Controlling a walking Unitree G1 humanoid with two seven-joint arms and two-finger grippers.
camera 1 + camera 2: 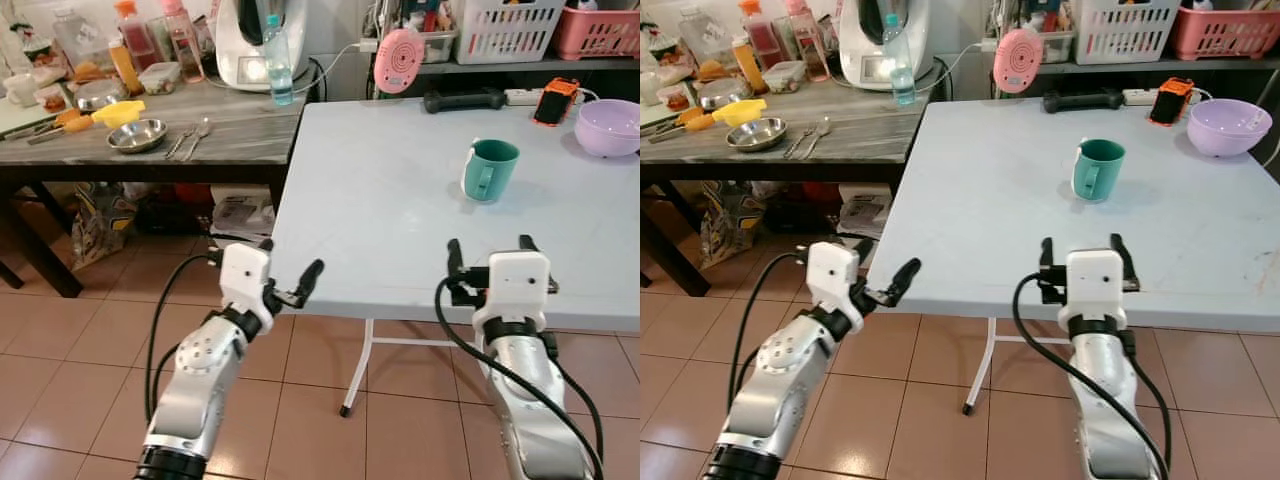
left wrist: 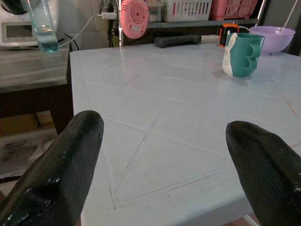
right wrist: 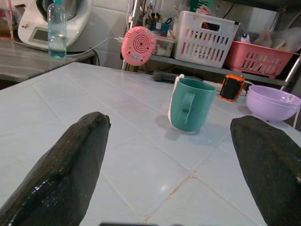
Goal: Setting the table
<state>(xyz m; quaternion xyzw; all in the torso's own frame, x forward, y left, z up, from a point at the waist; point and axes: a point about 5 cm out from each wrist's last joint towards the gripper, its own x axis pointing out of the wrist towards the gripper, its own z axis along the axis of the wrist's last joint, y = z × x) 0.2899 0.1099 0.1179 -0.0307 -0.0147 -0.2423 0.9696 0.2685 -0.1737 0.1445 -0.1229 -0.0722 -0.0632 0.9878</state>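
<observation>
Green mug (image 1: pixel 489 169) is the one piece of tableware sitting out in the middle of the pale blue worktop (image 1: pixel 380 200) right now, upright, handle turned toward the robot. The lilac bowl (image 1: pixel 608 127) is parked at the far right corner near an orange phone-looking gadget (image 1: pixel 555 101), well apart from the mug.

Both arms are up at the near edge of the worktop. The left end effector (image 1: pixel 290 280) hangs just off the near-left corner, fingers spread wide with nothing between them. The right end effector (image 1: pixel 488 258) sits over the near edge, pretty much in line with the mug, also wide open and empty; from its wrist camera the mug is right of centre between the two fingers (image 3: pixel 66 165).

So my read: this is early days, basically the approach stage. Nothing has been grabbed and there's no real place setting laid out.

The other stuff worth fetching is on the wooden side table (image 1: pixel 150 135) to the left: a steel dish (image 1: pixel 137 135) and some cutlery (image 1: pixel 190 138) just beside it.

Next move, I'd guess, is either the right arm reaching forward for the mug, or the robot turning left toward the dish and cutlery. For the mug the fingers need to straddle the body or the handle without tipping it.
</observation>
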